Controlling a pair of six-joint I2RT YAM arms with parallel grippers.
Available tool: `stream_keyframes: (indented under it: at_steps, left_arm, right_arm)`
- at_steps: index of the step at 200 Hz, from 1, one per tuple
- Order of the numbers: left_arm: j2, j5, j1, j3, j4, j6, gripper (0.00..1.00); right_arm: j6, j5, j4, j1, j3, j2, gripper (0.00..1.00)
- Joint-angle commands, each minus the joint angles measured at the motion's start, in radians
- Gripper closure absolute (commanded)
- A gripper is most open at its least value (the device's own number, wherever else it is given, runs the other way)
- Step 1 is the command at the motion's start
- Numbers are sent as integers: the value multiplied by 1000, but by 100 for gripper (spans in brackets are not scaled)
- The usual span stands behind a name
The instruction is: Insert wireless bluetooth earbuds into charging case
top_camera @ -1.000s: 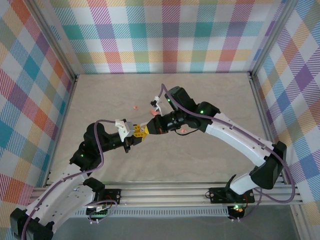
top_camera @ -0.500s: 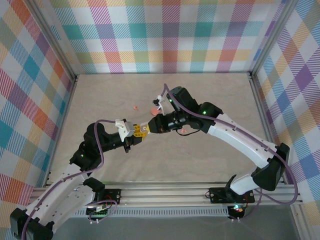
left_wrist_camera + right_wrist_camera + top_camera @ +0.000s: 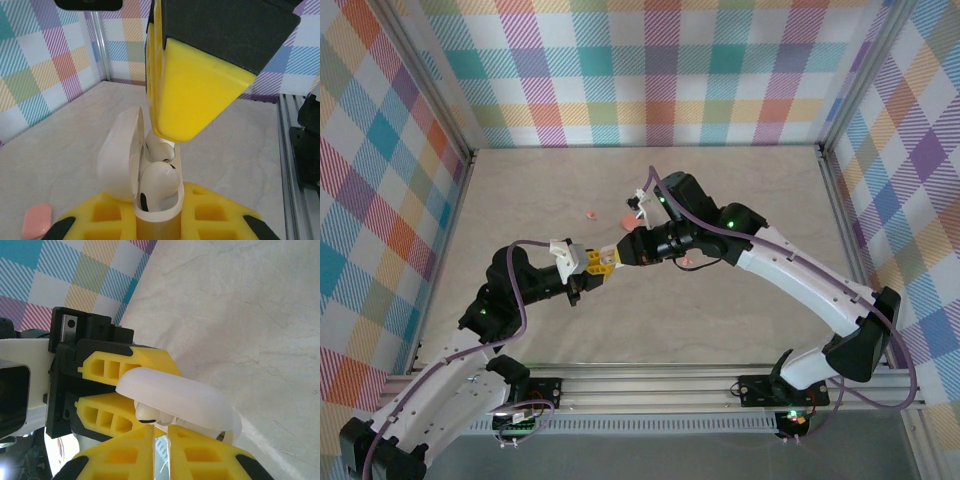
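Left end effector (image 3: 594,263): reaches right from the near left, over the middle of the tabletop (image 3: 520,190). Its jaws are closed on the base of the case (image 3: 156,224), which stands upright between the yellow fingers (image 3: 107,217).

Right end effector (image 3: 612,257): reaches left and meets the left one tip to tip. Its jaws stand a narrow slit apart in the right wrist view. Whether they pinch anything cannot be told. In the left wrist view one yellow finger comes down from above onto the second earbud.

Case: white, held off the tabletop. The lid (image 3: 120,155) is hinged open and stands on the far side.

Seated earbud (image 3: 159,182): white, resting in the case, with a dark spot at its lower end.

Second earbud (image 3: 156,144): white, in the case to the right of the seated one and touching the right finger's tip. It is largely hidden, so how deep it sits cannot be told.

Left pink earbud (image 3: 590,213): a speck on the tabletop, far of the end effectors.

Right pink earbud (image 3: 688,262): a speck on the tabletop, just near the right arm.

Pink case (image 3: 627,219): on the tabletop, just beside the right wrist on its far side.

Walls (image 3: 640,70): plaid panels on the left, far and right sides.

Rail (image 3: 670,385): aluminium, along the near edge, carrying both arm bases.
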Motion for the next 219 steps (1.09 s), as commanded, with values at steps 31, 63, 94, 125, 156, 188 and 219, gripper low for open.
stream_keyframes:
  at_steps: [31,63,94,125,156,188,219]
  left_arm:
    - [-22,12,-12,11,31,-26,100]
    - [-22,4,-12,5,29,-46,100]
    - [-21,14,-12,15,-7,-46,100]
    - [-47,15,-12,18,-22,-56,100]
    - [-80,5,-12,35,-74,-56,100]
    - [-86,54,-12,55,-117,-56,100]
    - [-95,80,-12,52,-124,-56,100]
  right_arm:
    - [-46,15,22,-3,16,-54,83]
    - [-80,21,43,-3,10,-104,79]
    - [-126,138,-28,-8,46,-125,68]
    - [-162,217,-112,-38,74,-89,64]
    - [-182,190,-107,-66,83,-28,61]
    - [-188,146,-72,-91,80,48,60]
    - [-180,50,-53,-108,93,119,63]
